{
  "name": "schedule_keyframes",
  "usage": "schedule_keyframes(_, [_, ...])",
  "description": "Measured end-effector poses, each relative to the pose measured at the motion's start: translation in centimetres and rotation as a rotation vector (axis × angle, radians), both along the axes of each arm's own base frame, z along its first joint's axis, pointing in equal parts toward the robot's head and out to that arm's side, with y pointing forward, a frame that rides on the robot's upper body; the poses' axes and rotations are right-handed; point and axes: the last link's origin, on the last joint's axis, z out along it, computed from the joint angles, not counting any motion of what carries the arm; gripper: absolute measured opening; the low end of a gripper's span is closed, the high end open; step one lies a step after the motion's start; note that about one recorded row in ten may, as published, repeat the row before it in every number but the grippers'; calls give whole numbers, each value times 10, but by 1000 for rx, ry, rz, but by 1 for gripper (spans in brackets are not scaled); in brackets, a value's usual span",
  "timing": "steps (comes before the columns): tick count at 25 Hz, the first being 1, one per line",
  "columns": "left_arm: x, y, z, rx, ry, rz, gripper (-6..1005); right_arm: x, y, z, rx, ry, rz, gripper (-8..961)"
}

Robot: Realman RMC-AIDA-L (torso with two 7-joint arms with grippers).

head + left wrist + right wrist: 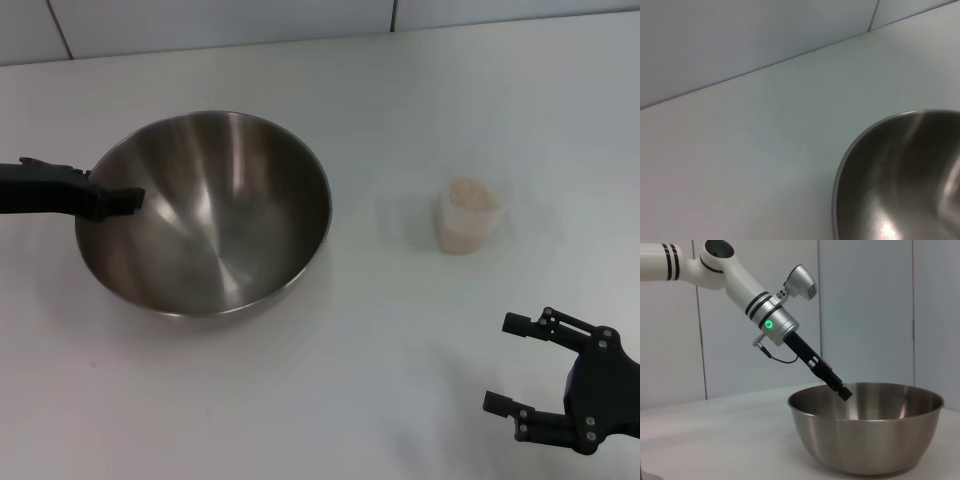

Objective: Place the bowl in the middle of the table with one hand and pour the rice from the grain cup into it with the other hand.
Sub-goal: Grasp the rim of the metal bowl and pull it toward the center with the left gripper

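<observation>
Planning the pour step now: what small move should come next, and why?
Probably move the right end effector forward to the grain cup: it hovers open, near of the cup, which stands full of rice. The left end effector is at the bowl's rim.

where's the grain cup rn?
In the head view the grain cup stands upright on the table, right of centre, apart from the bowl on its left. The open right gripper hovers nearer the robot, not touching it.

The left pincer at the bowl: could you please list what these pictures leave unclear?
- Left pincer grip: head view shows only a side profile at the bowl rim.
- Bowl: cut off by left wrist view's edge.
- Grain cup: absent from both wrist views; its clear walls are faint.
</observation>
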Motion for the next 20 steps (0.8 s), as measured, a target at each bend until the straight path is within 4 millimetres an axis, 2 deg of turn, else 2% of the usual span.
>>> schedule_keyframes(2, [2,1,0,-1,-1,-6,489,0,0,-1,-5,-2,2,825])
schedule_keyframes(13, [7,3,-2,-16,4,-15,272,0,0,-1,-7,-3,4,824])
schedule_keyframes(19, [9,6,0,-26,-12,-10,80,0,0,-1,-8,-4,3,824])
schedule_keyframes(20, [9,7,1,-32,-22,0,75,0,0,-1,-8,-4,3,824])
